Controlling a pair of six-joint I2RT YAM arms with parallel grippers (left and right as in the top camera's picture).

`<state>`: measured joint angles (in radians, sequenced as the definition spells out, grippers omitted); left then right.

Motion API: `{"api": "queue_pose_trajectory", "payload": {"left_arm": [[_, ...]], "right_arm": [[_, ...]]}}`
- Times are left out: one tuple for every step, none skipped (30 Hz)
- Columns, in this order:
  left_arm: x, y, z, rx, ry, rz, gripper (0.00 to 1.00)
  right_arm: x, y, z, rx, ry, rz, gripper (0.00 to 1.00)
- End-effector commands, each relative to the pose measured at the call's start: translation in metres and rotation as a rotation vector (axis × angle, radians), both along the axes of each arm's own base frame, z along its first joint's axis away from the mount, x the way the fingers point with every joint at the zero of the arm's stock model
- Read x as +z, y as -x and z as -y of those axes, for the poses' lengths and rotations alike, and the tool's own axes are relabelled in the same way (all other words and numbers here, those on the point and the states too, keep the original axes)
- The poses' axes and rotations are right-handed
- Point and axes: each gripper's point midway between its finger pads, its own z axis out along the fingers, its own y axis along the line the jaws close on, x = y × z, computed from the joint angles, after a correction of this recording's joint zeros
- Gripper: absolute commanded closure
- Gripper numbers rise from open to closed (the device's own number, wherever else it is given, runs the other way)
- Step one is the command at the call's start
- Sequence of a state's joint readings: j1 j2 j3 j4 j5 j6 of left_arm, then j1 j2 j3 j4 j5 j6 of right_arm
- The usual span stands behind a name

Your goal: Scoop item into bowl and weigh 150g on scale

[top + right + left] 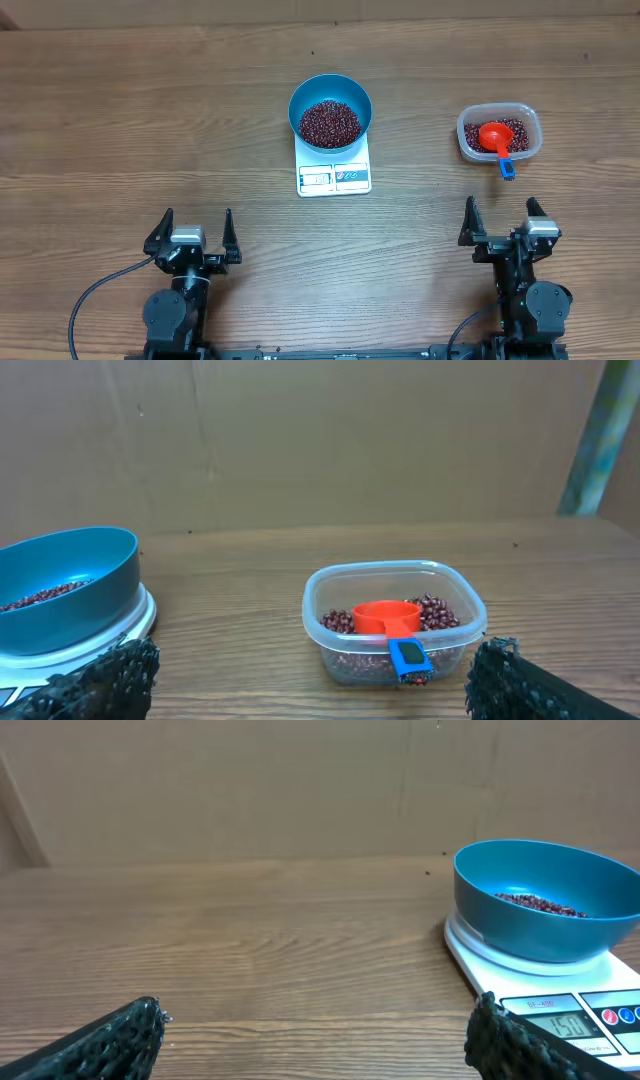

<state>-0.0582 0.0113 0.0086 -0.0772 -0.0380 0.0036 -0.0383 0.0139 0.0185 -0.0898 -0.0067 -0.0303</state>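
Though beyond tools (198,214) (501,203), bowl (296,101) atop scale (335,178)

We find the bowl (540,935) seated on the scale (478,955) near the middle of the table (250,950), with a shallow layer of the item (540,903) inside. The scale's display (565,1025) appears to read 150. The left gripper (318,1020) is well above bare wood, its fingers (110,1040) spread wide, holding nothing. A plain brown wall (250,790) stands behind.

left pincer (195,232): wide open, empty | right pincer (503,221): wide open, empty
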Motion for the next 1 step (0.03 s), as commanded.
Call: {"api": "queue_pose_trajectory", "payload": {"left_arm": [[-0.0002,0.0,-0.001,0.001,-0.015,0.004,0.0]], "right_arm": [[-0.0013,0.0001,0.0007,-0.006,0.005,0.006,0.0]]}}
